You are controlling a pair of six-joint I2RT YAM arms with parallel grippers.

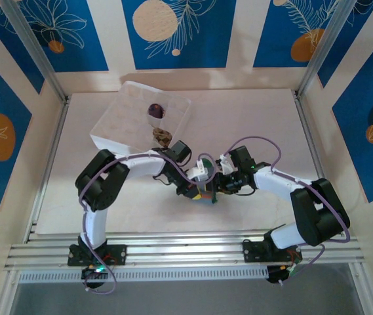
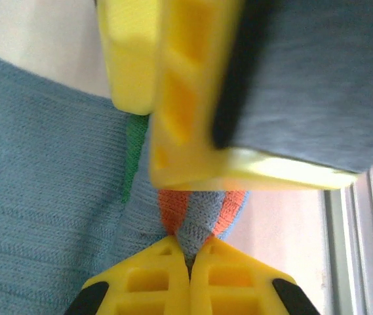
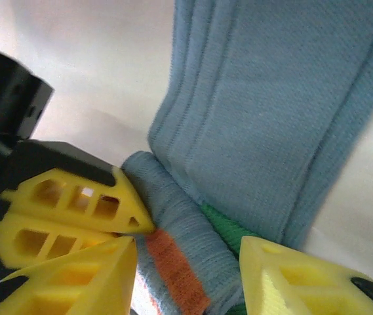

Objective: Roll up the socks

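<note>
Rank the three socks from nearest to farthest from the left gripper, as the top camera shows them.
1. Blue-grey sock: mid-table, pinched in the fingers of the left gripper.
2. Brown sock: at the near right edge of the white box.
3. Purple sock: deeper in the same box, toward the back.

Three socks — purple sock (image 1: 155,109) and brown sock (image 1: 162,136) toward eleven o'clock, blue-grey sock (image 3: 258,98) central. One white box (image 1: 119,119), two arms (image 1: 101,190).
</note>
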